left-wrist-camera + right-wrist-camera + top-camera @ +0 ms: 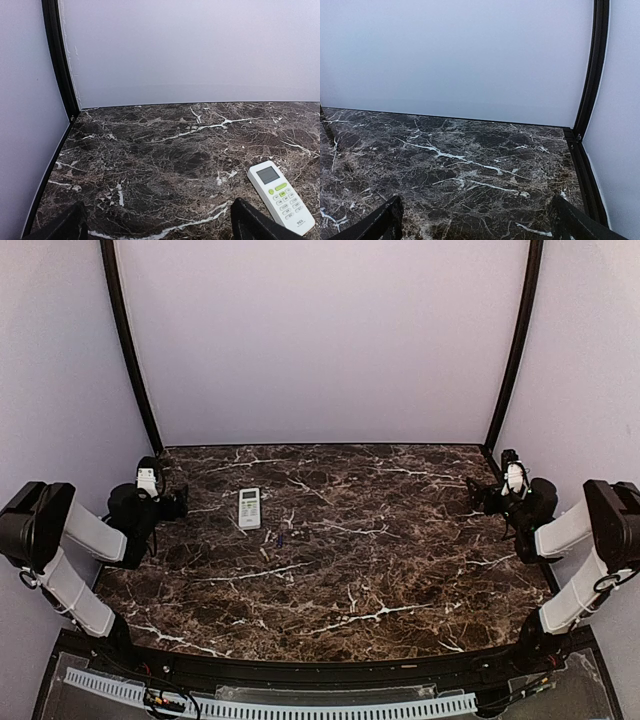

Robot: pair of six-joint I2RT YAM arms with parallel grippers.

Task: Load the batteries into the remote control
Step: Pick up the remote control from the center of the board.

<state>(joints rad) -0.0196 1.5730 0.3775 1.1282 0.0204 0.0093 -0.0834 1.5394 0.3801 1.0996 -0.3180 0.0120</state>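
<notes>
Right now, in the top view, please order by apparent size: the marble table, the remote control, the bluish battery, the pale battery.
1. marble table
2. remote control
3. bluish battery and pale battery: both are tiny specks here and look alike in size, so I do not rank them.

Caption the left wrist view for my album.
Open left gripper over marble table, remote lying face-up at right.

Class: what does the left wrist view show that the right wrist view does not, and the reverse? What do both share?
Left wrist only: the remote control, buttons up, at lower right; the left corner post. Right wrist only: the right corner post. Both: the marble table, the pale wall, and an open pincer at the bottom edge, the left pincer or the right pincer.
</notes>
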